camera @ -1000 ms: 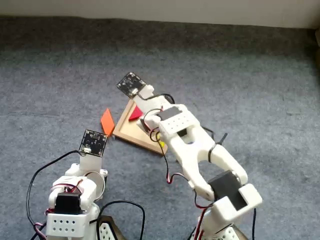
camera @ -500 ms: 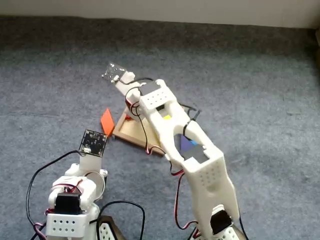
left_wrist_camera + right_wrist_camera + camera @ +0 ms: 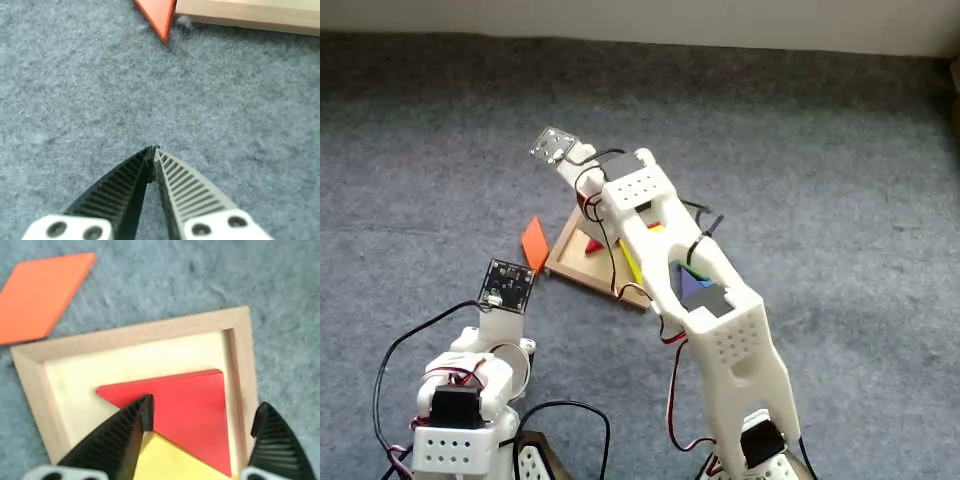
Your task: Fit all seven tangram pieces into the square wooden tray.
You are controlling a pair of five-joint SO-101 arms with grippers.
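Beneath right jaws: red triangle (image 3: 190,395) in tray (image 3: 135,332) | spread wide, empty | left jaws closed, empty

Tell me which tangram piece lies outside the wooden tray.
The orange parallelogram: it lies on the carpet beside the tray, while the red piece and yellow piece sit inside.

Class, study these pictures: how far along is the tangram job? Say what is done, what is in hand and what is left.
Done: a red triangle and a yellow piece lie inside the wooden tray. In hand: nothing; the right gripper hangs open over the red triangle, and the left gripper is shut above the carpet. Left: at least the orange parallelogram, on the carpet beside the tray.
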